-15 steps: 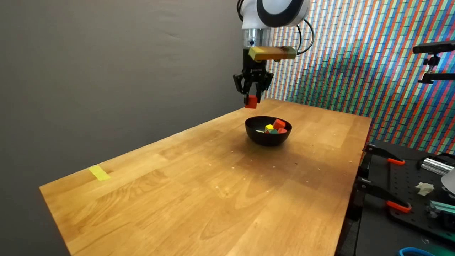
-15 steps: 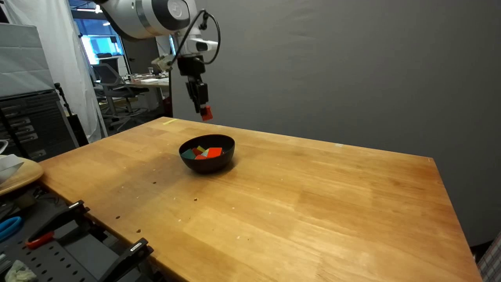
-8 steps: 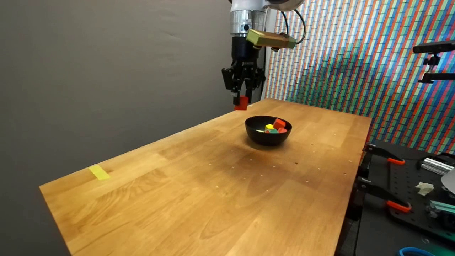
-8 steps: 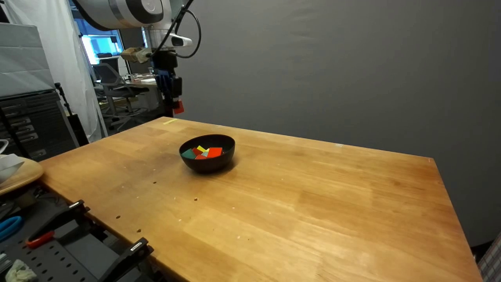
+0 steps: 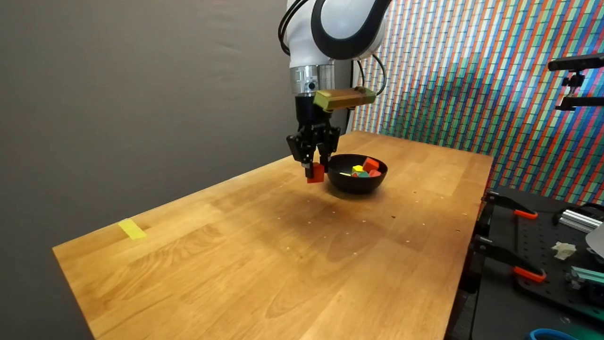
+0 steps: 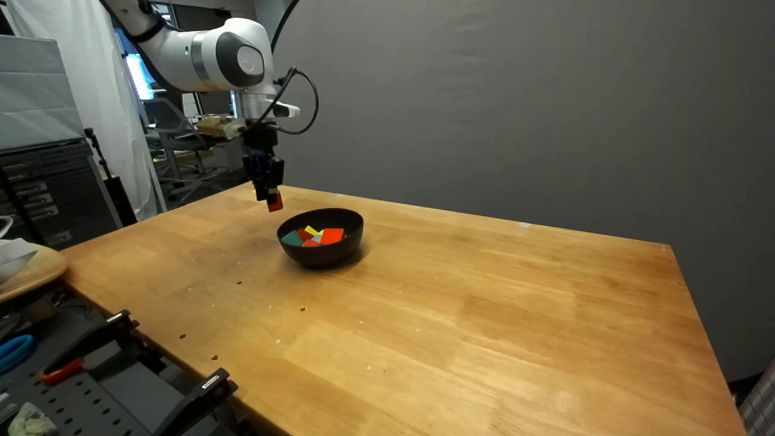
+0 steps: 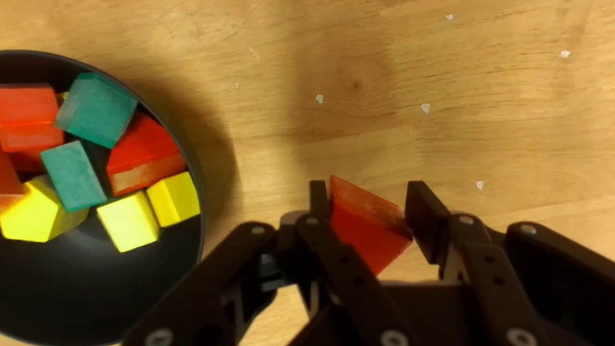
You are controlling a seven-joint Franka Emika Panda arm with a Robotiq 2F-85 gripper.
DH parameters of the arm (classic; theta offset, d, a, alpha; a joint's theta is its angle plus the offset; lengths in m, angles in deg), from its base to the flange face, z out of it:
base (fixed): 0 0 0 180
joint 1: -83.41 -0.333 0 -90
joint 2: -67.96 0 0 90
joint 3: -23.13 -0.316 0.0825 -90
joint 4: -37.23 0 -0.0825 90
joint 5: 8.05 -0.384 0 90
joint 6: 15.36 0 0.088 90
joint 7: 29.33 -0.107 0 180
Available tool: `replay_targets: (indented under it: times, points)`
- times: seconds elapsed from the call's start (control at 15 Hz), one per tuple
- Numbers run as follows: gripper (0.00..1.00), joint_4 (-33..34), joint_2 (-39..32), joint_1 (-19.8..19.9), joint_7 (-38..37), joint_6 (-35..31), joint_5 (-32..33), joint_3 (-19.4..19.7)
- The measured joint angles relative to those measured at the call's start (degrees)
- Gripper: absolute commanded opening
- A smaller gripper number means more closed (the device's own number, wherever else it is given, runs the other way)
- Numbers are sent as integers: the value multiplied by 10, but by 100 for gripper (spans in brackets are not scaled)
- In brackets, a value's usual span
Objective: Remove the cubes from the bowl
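Observation:
In the wrist view, my gripper (image 7: pixel 370 206) is shut on a red cube (image 7: pixel 367 235), which sits tilted between the two fingers. Both exterior views show this gripper (image 5: pixel 316 168) (image 6: pixel 272 195) beside the bowl, with the red cube (image 5: pixel 315 175) (image 6: pixel 275 202) at its fingertips, outside the rim and apparently above the tabletop. The round black bowl (image 5: pixel 355 187) (image 6: pixel 321 259) stands upright. Inside it, the wrist view shows several cubes: red (image 7: pixel 146 149), green (image 7: pixel 96 110) and yellow (image 7: pixel 174 199). The bowl's left part is cut off in that view.
The wooden table (image 5: pixel 264 245) carries a strip of yellow tape (image 5: pixel 132 229) near one edge. A grey wall (image 6: pixel 514 109) rises behind it. Black clamps (image 5: pixel 509 203) (image 6: pixel 200 399) grip the side with the dark equipment cart. A wooden plate (image 6: pixel 36 272) lies by one corner.
With the red cube still in its grip, my gripper has moved sideways away from above the bowl and then come down beside it. The bowl and the cubes inside have not moved.

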Motion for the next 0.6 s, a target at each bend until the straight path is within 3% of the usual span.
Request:
replay_targets:
  times: [0.07, 0.13, 0.4, 0.6]
  points:
    - [60, 8, -11, -3, 2, 0, 1, 0]
    - [70, 15, -20, -6, 5, 0, 1, 0]
    - [100, 34, -32, -8, 7, 2, 0, 2]
    - [100, 42, -29, -4, 7, 6, -8, 10]
